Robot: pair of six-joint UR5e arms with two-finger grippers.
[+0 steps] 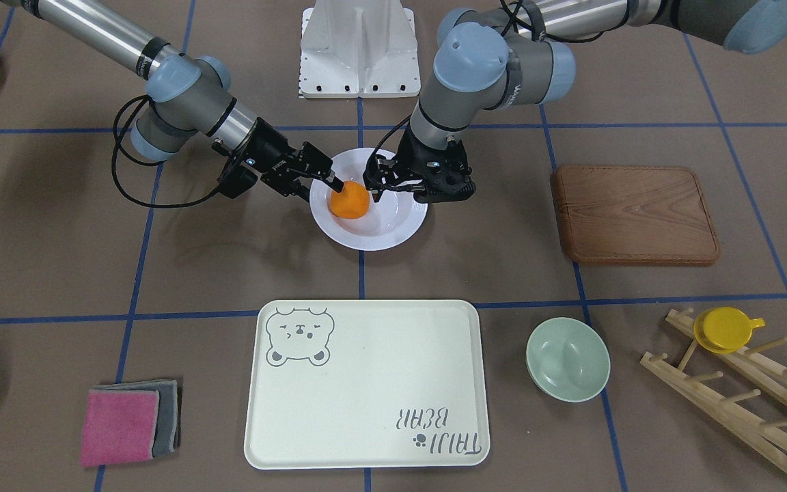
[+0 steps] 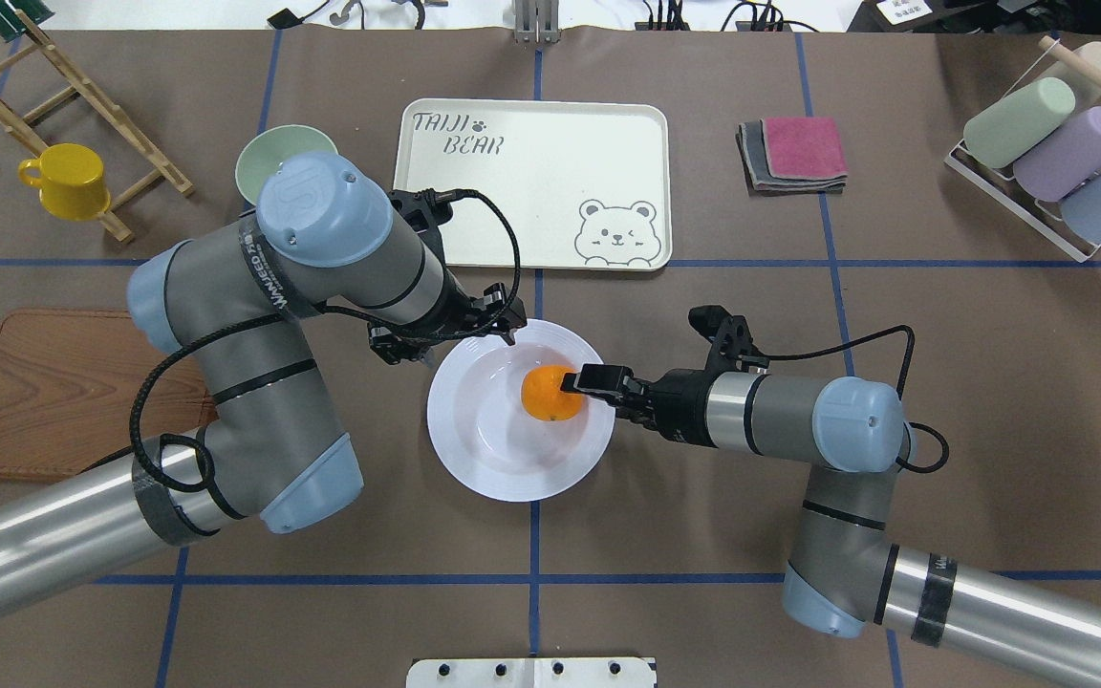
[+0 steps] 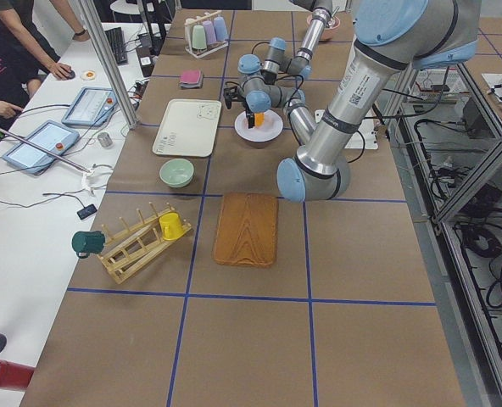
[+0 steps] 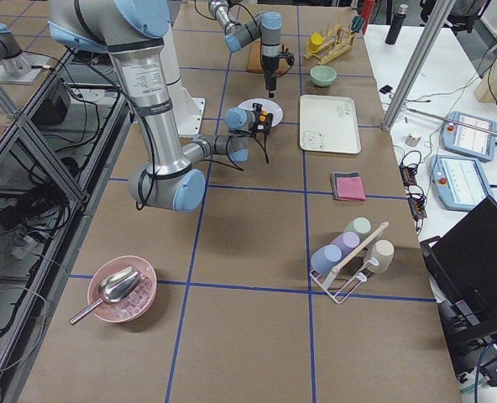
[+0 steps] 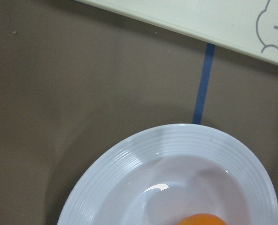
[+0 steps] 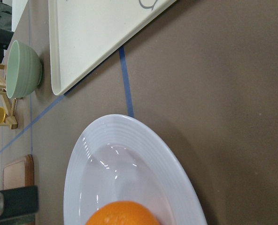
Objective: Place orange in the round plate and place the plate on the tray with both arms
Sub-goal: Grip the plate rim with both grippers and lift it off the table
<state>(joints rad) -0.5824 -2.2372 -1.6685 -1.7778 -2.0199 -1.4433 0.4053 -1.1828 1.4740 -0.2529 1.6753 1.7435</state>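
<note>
Orange [image 6: 122, 213] sits at the bottom edge of my R wrist cam, over the well of the round plate [image 6: 96, 154]. My right gripper [image 2: 577, 382] is still open at it, just starting to close. Left gripper [image 2: 505, 323] hangs spread at the plate's tray-side rim, gripping nothing. To do: close right gripper, then lift plate w/ both arms. Tray [image 2: 550, 191] is near, only tape between. Green bowl [image 2: 273, 153] sits by its corner.

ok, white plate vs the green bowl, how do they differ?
The round plate is white, wider and shallow with a ribbed rim; the green bowl is smaller and deeper. The orange is in or just above the plate; the bowl is empty. Both are round and upright.
</note>
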